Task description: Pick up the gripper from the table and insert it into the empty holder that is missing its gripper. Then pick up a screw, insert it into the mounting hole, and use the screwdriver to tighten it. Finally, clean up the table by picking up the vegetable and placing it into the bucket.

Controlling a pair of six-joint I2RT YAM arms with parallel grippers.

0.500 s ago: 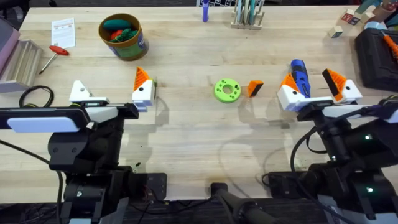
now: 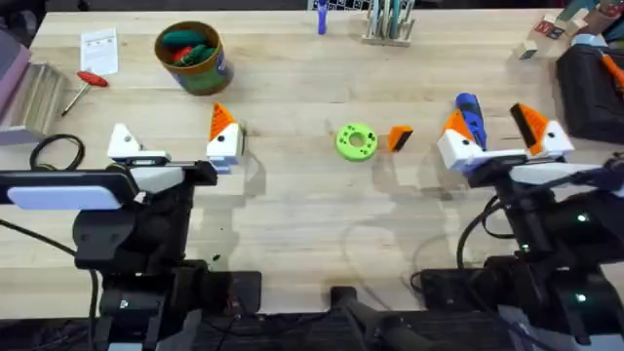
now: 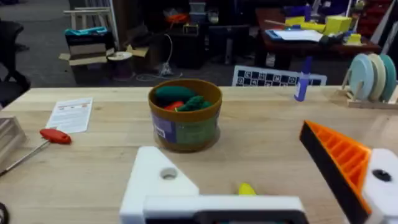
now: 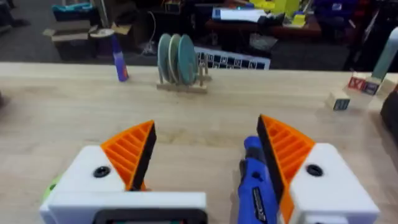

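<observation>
Gripper [image 2: 400,138]: mid-bench beside green disc [image 2: 357,141].
Nearer arm: right end effector [image 2: 502,141], fingers apart, empty, blue screwdriver [image 2: 471,119] between.
Left end effector [image 2: 174,146]: apart, one pad missing.

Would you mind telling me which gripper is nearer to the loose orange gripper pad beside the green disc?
The right gripper is nearer; the orange gripper pad lies just off its inner side. The left gripper sits farther away, beyond the green disc.

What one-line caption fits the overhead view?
Orange gripper lies beside green disc, between two waiting arms; bucket far left.
</observation>
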